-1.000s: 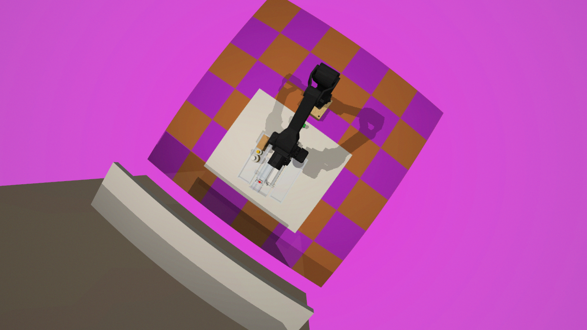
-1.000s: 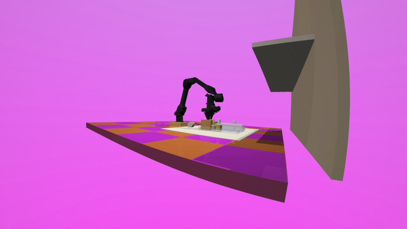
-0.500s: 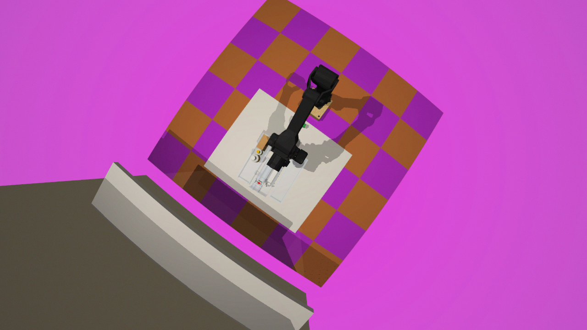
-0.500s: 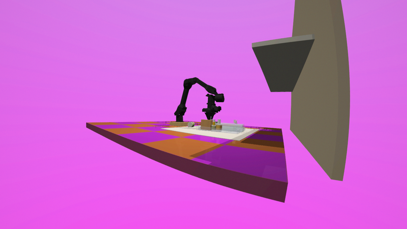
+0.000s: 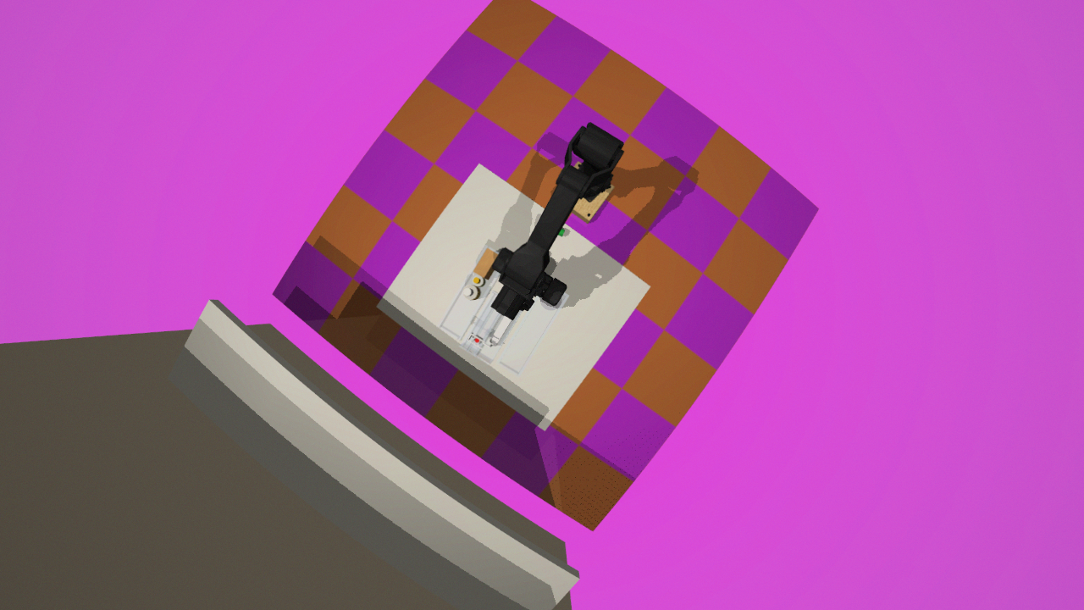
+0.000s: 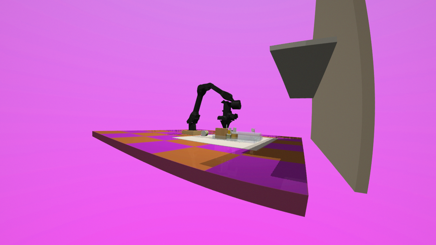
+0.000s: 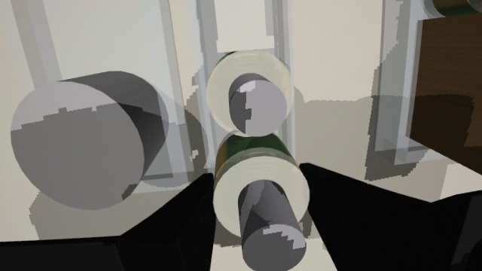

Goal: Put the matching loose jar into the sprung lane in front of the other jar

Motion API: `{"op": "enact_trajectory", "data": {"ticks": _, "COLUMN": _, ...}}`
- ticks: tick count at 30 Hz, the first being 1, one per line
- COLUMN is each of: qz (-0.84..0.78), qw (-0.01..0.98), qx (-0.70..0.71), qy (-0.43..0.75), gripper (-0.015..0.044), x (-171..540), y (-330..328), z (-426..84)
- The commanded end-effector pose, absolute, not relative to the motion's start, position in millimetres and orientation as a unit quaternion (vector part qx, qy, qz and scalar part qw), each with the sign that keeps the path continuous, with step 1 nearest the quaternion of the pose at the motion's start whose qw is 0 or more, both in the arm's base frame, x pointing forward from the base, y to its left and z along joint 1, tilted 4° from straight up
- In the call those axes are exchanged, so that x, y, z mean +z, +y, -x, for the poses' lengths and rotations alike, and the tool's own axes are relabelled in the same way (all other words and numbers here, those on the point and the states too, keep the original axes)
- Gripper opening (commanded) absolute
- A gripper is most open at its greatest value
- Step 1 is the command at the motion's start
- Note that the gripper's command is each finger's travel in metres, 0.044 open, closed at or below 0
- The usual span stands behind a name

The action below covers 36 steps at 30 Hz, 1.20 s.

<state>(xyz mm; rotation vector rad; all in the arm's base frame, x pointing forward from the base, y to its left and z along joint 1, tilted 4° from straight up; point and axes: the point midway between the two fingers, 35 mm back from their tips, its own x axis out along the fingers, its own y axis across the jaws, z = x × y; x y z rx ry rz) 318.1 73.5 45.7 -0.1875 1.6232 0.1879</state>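
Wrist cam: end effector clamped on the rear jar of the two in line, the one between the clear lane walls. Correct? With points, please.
Wrong jar. The wrist view shows the end effector (image 7: 257, 178) clamped on the front jar (image 7: 261, 165), the nearer of the two in line; the rear jar (image 7: 222, 99) is the one between the clear lane walls.

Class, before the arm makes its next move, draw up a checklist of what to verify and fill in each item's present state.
1. Pincer shut on the front jar: ok.
2. Front jar matches the lane jar: ok as far as visible; both show pale tops and grey knobs.
3. Front jar lined up behind one another with the lane jar along the sprung lane: ok.
4. Front jar standing on the lane floor: cannot tell; its base is hidden.
5. Front jar released: not ok, the pincer grips it.
6. Lane jar against the pusher plate: cannot tell.
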Motion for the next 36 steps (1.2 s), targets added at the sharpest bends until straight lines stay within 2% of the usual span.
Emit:
{"op": "enact_trajectory", "data": {"ticks": 1, "qz": 0.085, "qw": 0.686, "qx": 0.084, "qy": 0.717, "gripper": 0.0000, "x": 44.3, "y": 75.3, "z": -327.2}}
{"op": "enact_trajectory", "data": {"ticks": 36, "qz": 0.085, "qw": 0.687, "qx": 0.084, "qy": 0.717, "gripper": 0.0000, "x": 46.3, "y": 76.7, "z": -333.1}}
